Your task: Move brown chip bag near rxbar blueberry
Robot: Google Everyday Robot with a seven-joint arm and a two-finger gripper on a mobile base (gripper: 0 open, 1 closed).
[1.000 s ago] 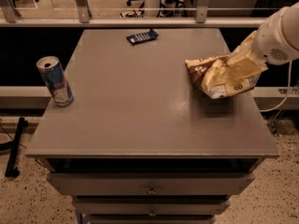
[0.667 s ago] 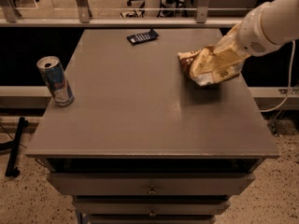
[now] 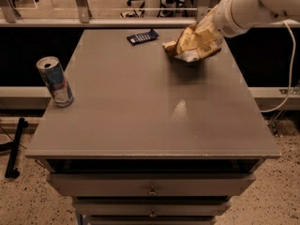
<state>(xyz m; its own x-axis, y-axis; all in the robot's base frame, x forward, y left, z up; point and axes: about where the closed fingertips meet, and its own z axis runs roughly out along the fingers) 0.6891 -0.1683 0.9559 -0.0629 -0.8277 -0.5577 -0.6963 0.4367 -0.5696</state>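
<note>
The tool [image 3: 205,26], at upper right, pinches the crinkly brown and cream-yellow chip bag [image 3: 193,45] just above the grey counter [image 3: 140,107]; best lowered gently beside, not onto, the small flat dark blue bar wrapper [image 3: 142,36] at upper centre.

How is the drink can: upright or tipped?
Upright: the drink can stands on its base, rim up. The gripper holds the brown chip bag, rear right.

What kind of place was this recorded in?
Probably an office or lab: wheeled chair bases behind a grey drawer cabinet. The gripper, at its far right, holds the brown chip bag.
</note>
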